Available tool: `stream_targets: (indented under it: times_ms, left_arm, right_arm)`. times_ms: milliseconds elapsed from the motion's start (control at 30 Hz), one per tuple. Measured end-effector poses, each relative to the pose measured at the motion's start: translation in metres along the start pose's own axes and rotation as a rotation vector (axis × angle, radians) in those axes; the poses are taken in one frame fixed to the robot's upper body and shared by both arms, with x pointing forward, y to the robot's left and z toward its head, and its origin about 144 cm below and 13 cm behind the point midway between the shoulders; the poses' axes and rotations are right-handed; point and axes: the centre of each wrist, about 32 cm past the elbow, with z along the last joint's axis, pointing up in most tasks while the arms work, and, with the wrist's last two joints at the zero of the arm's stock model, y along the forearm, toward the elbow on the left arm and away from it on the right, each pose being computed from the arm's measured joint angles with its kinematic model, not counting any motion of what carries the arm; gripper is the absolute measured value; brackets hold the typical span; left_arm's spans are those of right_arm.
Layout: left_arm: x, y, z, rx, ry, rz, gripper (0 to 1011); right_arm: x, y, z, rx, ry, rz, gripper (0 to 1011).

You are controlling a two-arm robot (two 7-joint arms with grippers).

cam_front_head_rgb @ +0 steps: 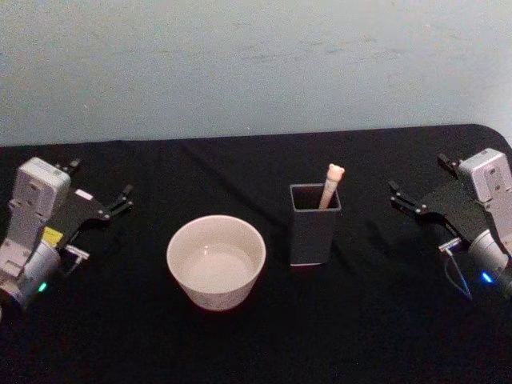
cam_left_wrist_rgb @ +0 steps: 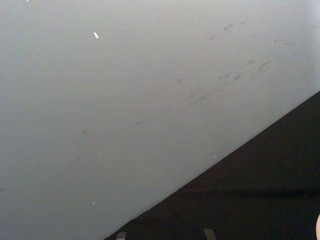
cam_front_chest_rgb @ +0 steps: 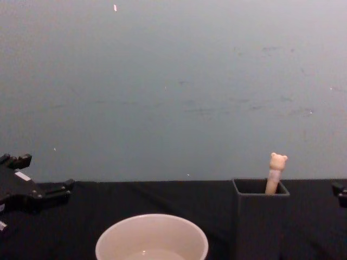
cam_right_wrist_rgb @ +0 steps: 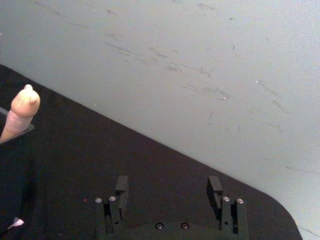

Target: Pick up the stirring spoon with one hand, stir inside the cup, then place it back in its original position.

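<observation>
spoon: light, stiff, slim; pinch the bear-head handle above holder
right gripper: spread apart, empty, right of holder
left gripper: spread apart, parked left of cup

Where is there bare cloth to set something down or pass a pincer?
Bare: between left pincer and cup, between holder and right pincer, behind the cup, and the table front strip. Tightest: the gap between cup and holder.

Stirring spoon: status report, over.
Left gripper, right gripper out wide, fingers open. Stirring spoon standing in dark grey holder. Cup beside it; nothing in the way.
</observation>
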Motion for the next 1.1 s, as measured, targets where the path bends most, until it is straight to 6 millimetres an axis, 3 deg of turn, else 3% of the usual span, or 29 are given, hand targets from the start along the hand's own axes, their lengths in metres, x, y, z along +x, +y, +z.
stream_targets:
  times_ms: [1100]
  left_arm:
    - [0.0,0.0,0.0,0.0,0.0,0.0,1001]
  right_arm:
    - [0.0,0.0,0.0,0.0,0.0,0.0,1002]
